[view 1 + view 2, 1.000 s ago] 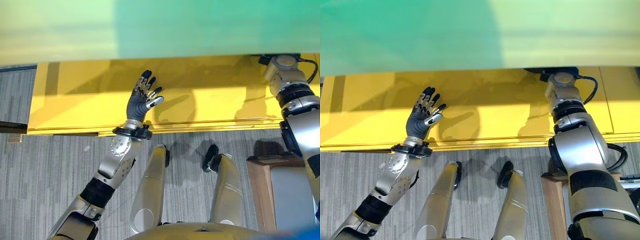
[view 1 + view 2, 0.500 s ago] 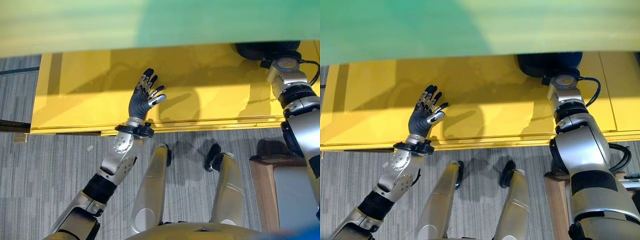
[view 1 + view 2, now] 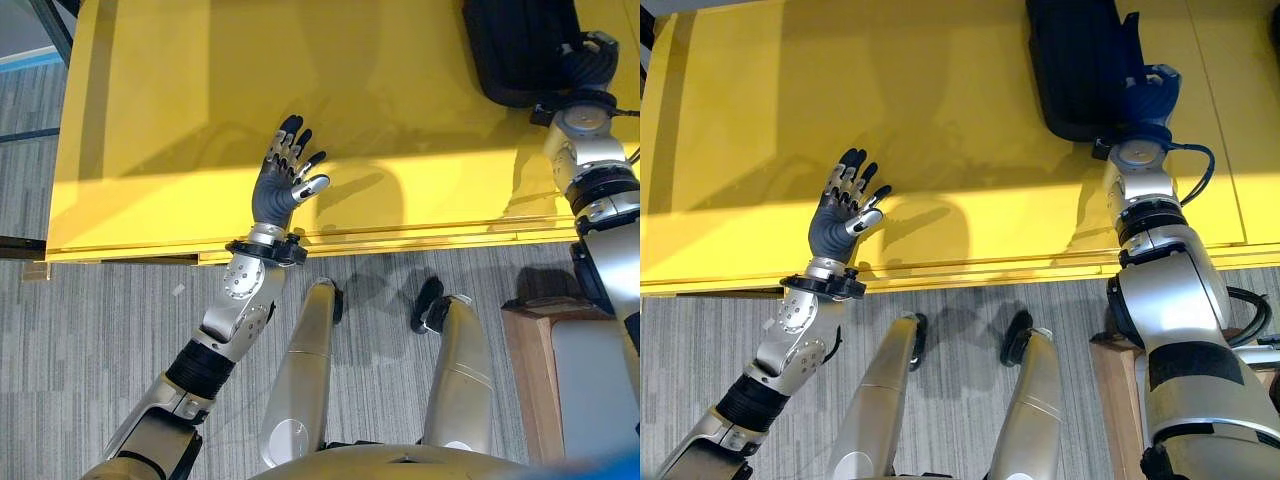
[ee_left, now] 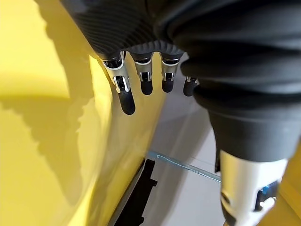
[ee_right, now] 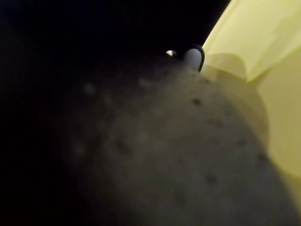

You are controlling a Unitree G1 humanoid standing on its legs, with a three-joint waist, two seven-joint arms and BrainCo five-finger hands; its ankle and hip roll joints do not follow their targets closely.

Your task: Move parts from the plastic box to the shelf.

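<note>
Left hand (image 3: pixel 283 186): raised above near edge of yellow shelf (image 3: pixel 150 120), fingers spread straight, grasping nothing. Black part (image 3: pixel 1080 65): lying flat on shelf at far right, long dark block. Right hand (image 3: pixel 1148 98): pressed against part's near end; fingers' state cannot be told. Grey carpet floor (image 3: pixel 90 340) below shelf edge.

The left arm reaches up from the lower left, bent at the elbow, forearm rising towards the middle of the view; its robot hand (image 3: pixel 283 187) is raised with the palm facing inward, fingers (image 4: pixel 126 99) straight and slightly spread, thumb held out to the side, holding nothing; the right arm stretches up along the right edge, nearly straight; the right robot hand (image 3: pixel 1148 97) sits at the top right, dark cover showing, its fingers hidden.
</note>
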